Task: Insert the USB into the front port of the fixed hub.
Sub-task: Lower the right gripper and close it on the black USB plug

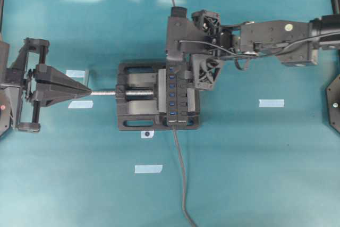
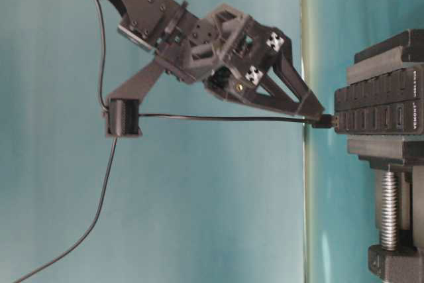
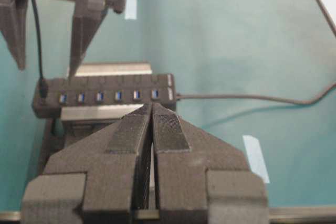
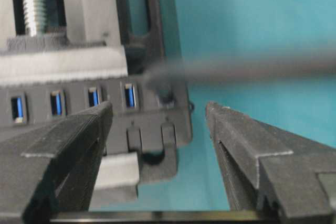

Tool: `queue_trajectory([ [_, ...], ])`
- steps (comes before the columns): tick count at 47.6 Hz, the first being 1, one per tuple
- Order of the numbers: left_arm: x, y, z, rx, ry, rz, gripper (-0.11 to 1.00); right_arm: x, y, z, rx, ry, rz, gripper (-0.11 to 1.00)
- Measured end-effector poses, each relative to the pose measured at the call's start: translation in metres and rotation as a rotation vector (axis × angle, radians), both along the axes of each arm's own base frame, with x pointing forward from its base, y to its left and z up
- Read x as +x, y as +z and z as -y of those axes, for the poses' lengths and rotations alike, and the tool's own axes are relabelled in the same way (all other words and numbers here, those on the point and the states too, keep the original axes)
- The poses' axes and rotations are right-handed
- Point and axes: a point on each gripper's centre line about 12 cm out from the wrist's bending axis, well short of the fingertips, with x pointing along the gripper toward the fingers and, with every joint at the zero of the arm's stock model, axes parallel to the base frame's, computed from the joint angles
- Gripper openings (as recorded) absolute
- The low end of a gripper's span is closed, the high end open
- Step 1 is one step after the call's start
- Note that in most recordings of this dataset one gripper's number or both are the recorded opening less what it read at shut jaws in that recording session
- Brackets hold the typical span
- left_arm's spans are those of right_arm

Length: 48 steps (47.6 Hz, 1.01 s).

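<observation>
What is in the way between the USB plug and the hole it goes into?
Nothing visible. The USB plug already sits in the end port of the hub, and the right gripper has its jaws open on either side of it, not holding it. The left gripper is shut and away from it.

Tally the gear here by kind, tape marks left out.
Grippers: 2 (left gripper, right gripper)
Hub: 1
Vise: 1
Cables: 2 (USB cable, hub cable)
Total: 6
</observation>
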Motion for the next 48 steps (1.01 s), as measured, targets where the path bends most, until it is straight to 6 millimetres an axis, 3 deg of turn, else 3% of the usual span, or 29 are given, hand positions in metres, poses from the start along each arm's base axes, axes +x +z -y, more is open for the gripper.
queue_trajectory([
  [19,-0.0026,0.0017,0.0003,-0.003,-0.001,0.011,0.0,0.0098,-0.0055,0.0069,0.001,-0.012,-0.002,0.76],
  [26,-0.0042,0.0015,-0.0002,-0.002,0.0,0.012,0.0,0.0098,-0.0055,0.0069,0.001,-0.012,-0.002,0.71],
  [48,-0.006,0.0018,-0.0002,-0.004,0.001,0.017,0.0,0.0093,-0.0058,0.0069,0.001,-0.012,-0.006,0.13],
])
